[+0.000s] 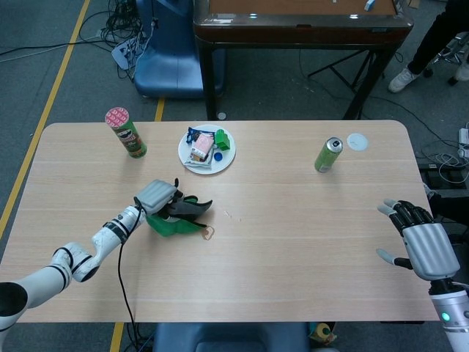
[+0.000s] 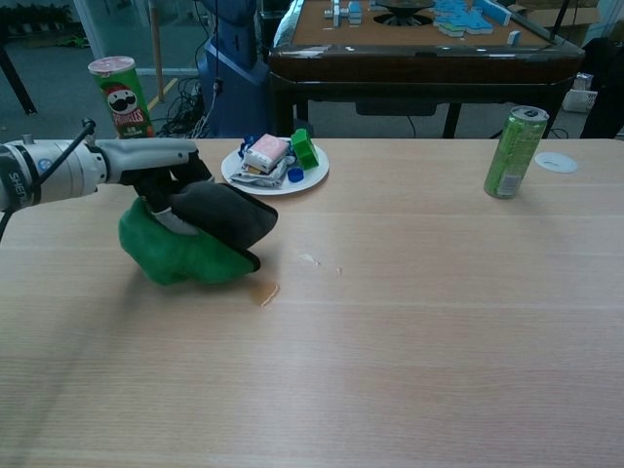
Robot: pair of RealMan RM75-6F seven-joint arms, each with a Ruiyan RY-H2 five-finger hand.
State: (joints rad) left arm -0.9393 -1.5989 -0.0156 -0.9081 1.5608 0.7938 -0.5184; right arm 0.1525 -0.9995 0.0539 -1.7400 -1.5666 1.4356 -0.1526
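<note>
The left hand point(image 2: 180, 195) is clamped on a green cloth point(image 2: 180, 255), letting it hang over the worktop point(image 2: 419, 322) with the cloth's edge touching a small brown spill point(image 2: 265, 292). The right hand point(image 1: 421, 242) hangs spread and empty off the right edge. Risk, as judged: a bunched cloth may smear the liquid rather than lift it, or the grip may slip under sideways drag; the plate point(image 2: 312, 178) stands near.

The cloth point(image 2: 185, 255) is bright green, with a small amber-brown spill point(image 2: 267, 292) just beside it on the pale wood-grain table point(image 2: 439, 322). Beyond the cloth stand a green Pringles can point(image 2: 122, 97) with a pink-red lid and a white plate point(image 2: 276, 179) holding pink, blue and green bits. Far across from the cloth, the drink can point(image 2: 514, 152) is light green with a silver top.
</note>
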